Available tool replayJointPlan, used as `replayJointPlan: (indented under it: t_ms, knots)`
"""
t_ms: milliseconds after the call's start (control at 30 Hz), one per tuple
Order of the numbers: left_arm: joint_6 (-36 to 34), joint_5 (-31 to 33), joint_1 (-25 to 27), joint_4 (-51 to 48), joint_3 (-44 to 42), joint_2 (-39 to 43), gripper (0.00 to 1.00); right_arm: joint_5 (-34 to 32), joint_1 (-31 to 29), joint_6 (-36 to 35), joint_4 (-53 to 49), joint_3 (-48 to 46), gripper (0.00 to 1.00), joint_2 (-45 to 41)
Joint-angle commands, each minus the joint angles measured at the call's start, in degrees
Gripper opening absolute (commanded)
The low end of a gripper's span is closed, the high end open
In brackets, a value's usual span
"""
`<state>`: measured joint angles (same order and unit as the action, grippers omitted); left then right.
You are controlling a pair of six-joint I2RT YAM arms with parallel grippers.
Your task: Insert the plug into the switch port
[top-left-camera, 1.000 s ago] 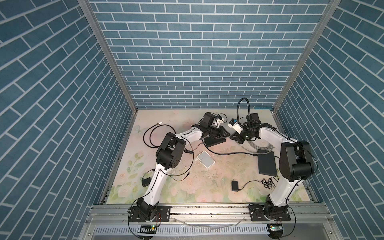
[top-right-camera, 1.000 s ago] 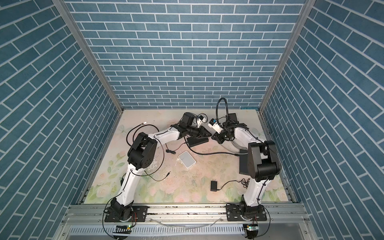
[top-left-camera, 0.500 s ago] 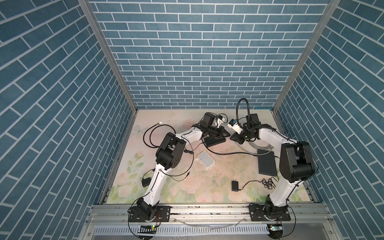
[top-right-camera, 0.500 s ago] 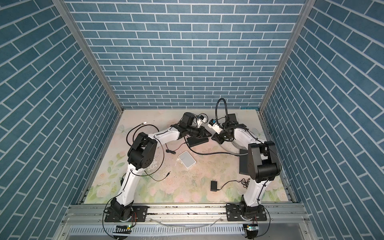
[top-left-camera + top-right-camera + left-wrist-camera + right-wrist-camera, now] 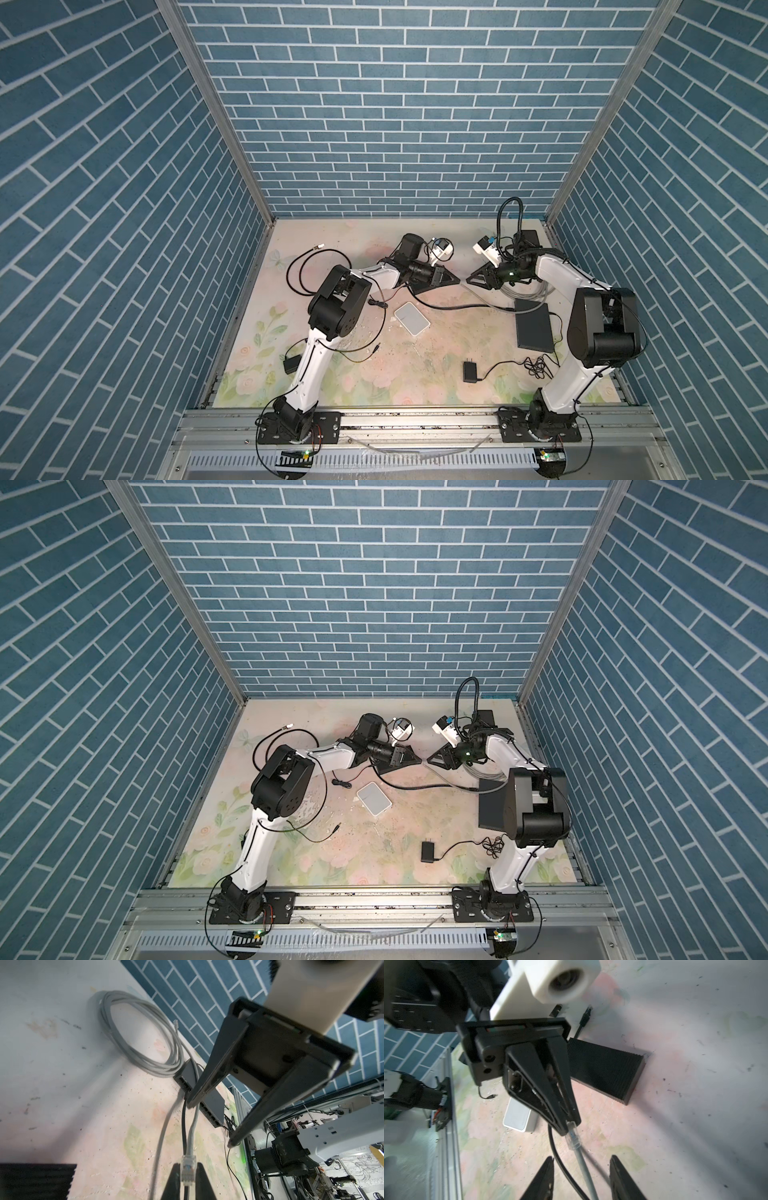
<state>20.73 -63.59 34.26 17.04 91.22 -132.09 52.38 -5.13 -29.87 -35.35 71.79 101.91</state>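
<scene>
The plug [image 5: 188,1169] is a clear connector on a grey cable [image 5: 583,1167]. My left gripper [image 5: 188,1177] is shut on it, above the mat near the back middle. In both top views the left gripper [image 5: 455,281] and the right gripper [image 5: 473,279] meet tip to tip. My right gripper [image 5: 581,1159] is open, its fingers on either side of the grey cable just behind the plug [image 5: 574,1138] and not touching it. The switch [image 5: 211,1103] [image 5: 534,324] is a flat dark box with a row of ports, lying by the right arm.
A grey cable coil [image 5: 141,1032] lies beside the switch. A black cable [image 5: 453,307] runs from the switch towards the left arm. A black ribbed box [image 5: 604,1070] sits under the left gripper. A white box [image 5: 411,318] and a black power adapter [image 5: 470,371] lie nearer the front.
My right gripper has opened and let go of the grey cable behind the plug. The left gripper stays shut on the plug; neither arm has shifted much.
</scene>
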Motion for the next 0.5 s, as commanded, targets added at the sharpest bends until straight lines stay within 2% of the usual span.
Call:
replayJointPlan:
  t_ms: [0, 133, 333, 467]
  knots:
    - [0.9, -5.7, -0.9, 11.7, -1.3, 1.8, 0.12, 8.1, -0.3, -5.3, -7.1, 3.4, 0.42, 3.3]
    - [3.2, -7.8, -1.3, 17.4, -2.8, 1.8, 0.12, 10.6, -0.3, -10.0, -12.8, 5.6, 0.42, 4.8]
    - [4.0, -10.7, -1.7, 21.2, -3.9, 2.2, 0.12, 10.4, -0.3, -11.2, -13.6, 6.2, 0.42, 5.0]
    - [5.6, -11.6, -1.7, 23.8, -4.3, 2.4, 0.11, 10.6, -0.3, -13.1, -15.9, 8.4, 0.38, 6.1]
